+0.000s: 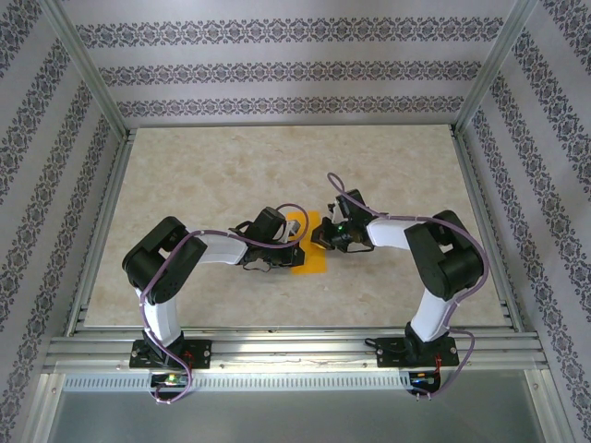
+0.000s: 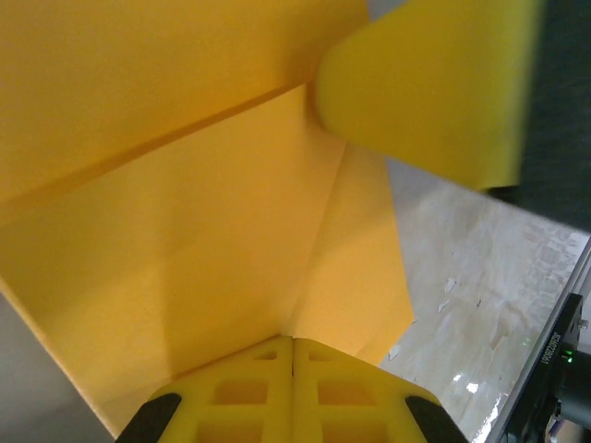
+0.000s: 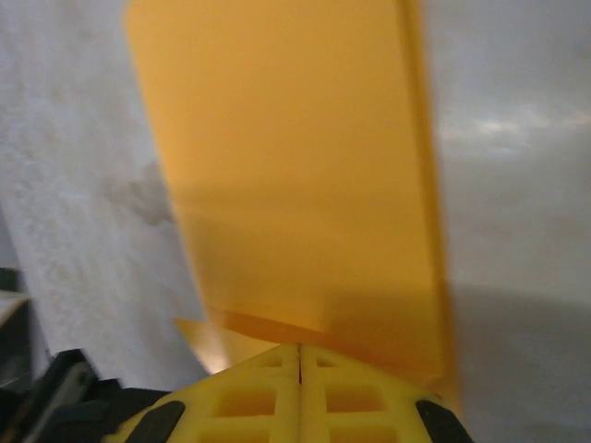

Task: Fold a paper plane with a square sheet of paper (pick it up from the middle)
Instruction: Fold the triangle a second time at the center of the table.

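L tool (image 2: pixel 293 340) & R tool (image 3: pixel 300 347), both pinch-tight on creased orange sheet (image 2: pixel 185 277) betw. them

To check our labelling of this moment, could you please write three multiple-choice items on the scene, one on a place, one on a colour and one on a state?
1. Where is the square sheet of paper?
A. Against the far wall.
B. In the middle of the table, between the left tool and the right tool.
C. On the near rail.

2. What colour is the sheet?
A. Green.
B. White.
C. Orange.

3. How do the left tool's jaws stand?
A. Shut on the sheet.
B. Wide open above it.
C. Open around a cup.

Key:
1 B: the top view shows it between both tools.
2 C: every view shows orange.
3 A: the left wrist view shows the fingers meeting, with the paper at their tips.
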Robot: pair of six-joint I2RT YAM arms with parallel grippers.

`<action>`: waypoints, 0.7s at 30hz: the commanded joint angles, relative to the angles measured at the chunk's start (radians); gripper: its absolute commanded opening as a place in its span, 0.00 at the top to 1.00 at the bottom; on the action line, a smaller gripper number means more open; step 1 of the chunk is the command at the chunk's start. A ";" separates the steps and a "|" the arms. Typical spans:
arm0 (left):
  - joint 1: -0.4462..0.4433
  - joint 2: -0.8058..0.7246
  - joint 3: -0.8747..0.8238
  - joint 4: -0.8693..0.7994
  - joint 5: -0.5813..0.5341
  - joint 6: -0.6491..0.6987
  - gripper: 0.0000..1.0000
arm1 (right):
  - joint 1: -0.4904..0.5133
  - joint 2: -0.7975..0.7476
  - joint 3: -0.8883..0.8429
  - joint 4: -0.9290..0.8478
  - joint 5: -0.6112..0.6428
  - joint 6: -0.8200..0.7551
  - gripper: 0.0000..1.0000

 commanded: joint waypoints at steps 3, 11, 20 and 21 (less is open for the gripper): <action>0.004 0.000 -0.018 -0.148 0.011 0.007 1.00 | -0.014 0.037 -0.009 -0.099 0.095 -0.044 1.00; 0.003 -0.060 0.069 -0.193 -0.012 -0.076 1.00 | -0.012 0.027 -0.025 -0.100 0.099 -0.043 1.00; 0.004 0.039 0.132 -0.102 0.003 -0.109 0.98 | -0.012 0.033 -0.033 -0.079 0.082 -0.026 1.00; 0.003 0.048 0.141 -0.100 0.003 -0.110 0.98 | -0.012 0.032 -0.033 -0.078 0.081 -0.026 1.00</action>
